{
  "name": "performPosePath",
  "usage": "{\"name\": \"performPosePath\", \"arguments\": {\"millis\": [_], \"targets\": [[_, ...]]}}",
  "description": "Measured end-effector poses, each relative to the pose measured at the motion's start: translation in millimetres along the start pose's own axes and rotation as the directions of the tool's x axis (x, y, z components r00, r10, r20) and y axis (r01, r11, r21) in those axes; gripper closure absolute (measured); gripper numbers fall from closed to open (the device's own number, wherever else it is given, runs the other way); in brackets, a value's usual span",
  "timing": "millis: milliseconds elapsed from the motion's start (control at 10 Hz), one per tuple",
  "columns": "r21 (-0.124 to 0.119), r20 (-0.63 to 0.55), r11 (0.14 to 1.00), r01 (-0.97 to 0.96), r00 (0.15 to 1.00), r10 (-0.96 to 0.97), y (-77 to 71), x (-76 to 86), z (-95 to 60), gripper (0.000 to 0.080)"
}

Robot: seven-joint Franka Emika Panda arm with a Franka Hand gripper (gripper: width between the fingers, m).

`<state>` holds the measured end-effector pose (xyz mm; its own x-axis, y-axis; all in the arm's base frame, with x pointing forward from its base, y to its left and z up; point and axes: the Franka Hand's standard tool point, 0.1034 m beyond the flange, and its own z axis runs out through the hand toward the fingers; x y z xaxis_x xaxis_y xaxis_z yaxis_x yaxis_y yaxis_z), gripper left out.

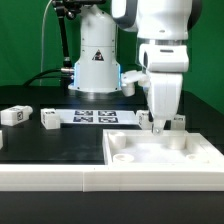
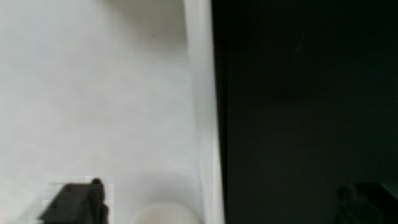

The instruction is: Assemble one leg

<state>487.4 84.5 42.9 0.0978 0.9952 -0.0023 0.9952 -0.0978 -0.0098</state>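
- The tabletop [image 1: 165, 152] was seen to be plain white.
- The table [image 1: 40, 145] was shown in black.
- A leg [image 1: 48, 118] was coloured white, with a dark tag marked on its face.
- The marker board [image 1: 100, 117] was white, patterned with black-and-white square tags.
- The backdrop [image 1: 25, 40] was rendered green.
- The gripper [image 1: 160, 124] was cased in white; its fingers [image 2: 75, 203] were black.

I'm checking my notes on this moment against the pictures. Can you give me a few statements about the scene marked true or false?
1. The gripper is down at the tabletop's far edge. True.
2. Three legs sit at the exterior view's left. True.
3. The marker board lies on the tabletop. False: it lies on the black table, behind the tabletop.
4. The fingers are pressed together. False: the wrist view shows them wide apart.
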Motion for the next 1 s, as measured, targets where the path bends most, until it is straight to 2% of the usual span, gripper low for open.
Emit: {"name": "performPosePath", "arguments": {"millis": [200,500,700,800,1000], "targets": [[-0.035,0.012,0.999,-0.014,1.000,0.015,1.1,3.6,-32.2,0.0150],[-0.034,0.009,0.998,-0.053,0.999,0.054,0.7,3.3,-30.4,0.0150],[-0.038,-0.003,0.978,-0.206,0.978,0.206,0.1,3.5,-30.7,0.0150],[-0.054,-0.035,0.934,-0.353,0.935,0.352,-3.5,4.4,-31.2,0.0150],[-0.045,-0.068,0.812,-0.582,0.812,0.579,-10.6,10.6,-28.8,0.0150]]}}
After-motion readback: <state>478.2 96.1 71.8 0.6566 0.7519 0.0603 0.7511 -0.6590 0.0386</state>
